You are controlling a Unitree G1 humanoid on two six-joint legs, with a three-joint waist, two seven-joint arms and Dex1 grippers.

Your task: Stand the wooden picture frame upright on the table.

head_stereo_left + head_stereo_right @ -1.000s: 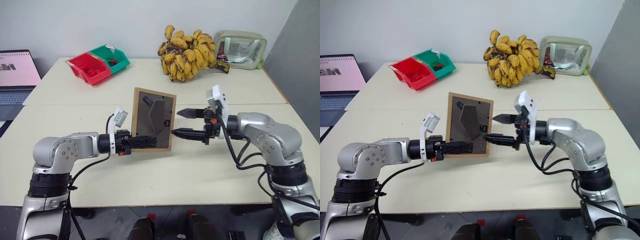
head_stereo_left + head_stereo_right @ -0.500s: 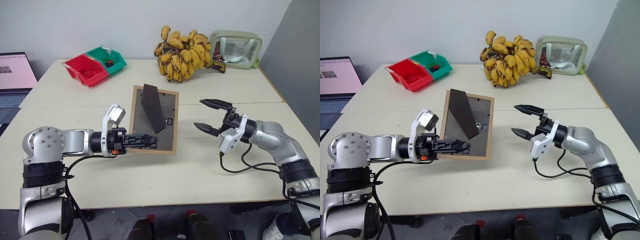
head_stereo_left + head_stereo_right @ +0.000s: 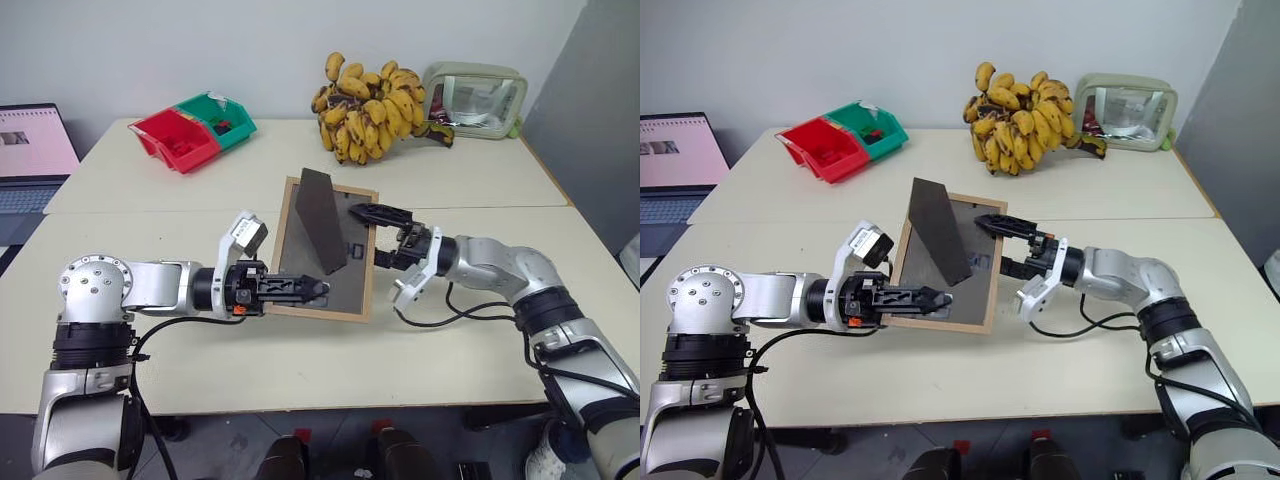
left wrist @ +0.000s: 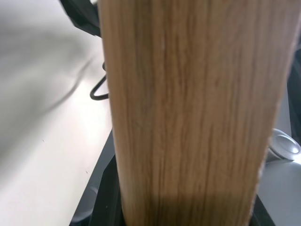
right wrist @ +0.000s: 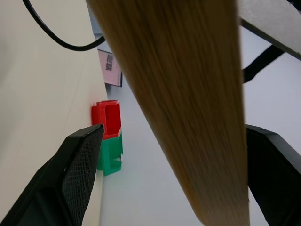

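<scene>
The wooden picture frame (image 3: 330, 250) is pinched at its left edge, near the lower corner, by the left gripper (image 3: 305, 288), back panel up. Its right edge lies between the wide-spread fingers (image 3: 372, 212) of the right gripper (image 3: 378, 236), above the tabletop (image 3: 450, 340).

**Colours and patterns of the scene**

Wooden picture frame (image 3: 330, 250): light wood rim with fine straight grain, dark grey-brown back panel and stand. Table (image 3: 300, 360): plain cream-beige. Bins: one red (image 3: 177, 139), one green (image 3: 222, 114). Bananas (image 3: 370, 93): yellow, speckled brown-black. Case (image 3: 478, 97): pale green rim, shiny face. Gripper fingers (image 3: 372, 212): black.
</scene>
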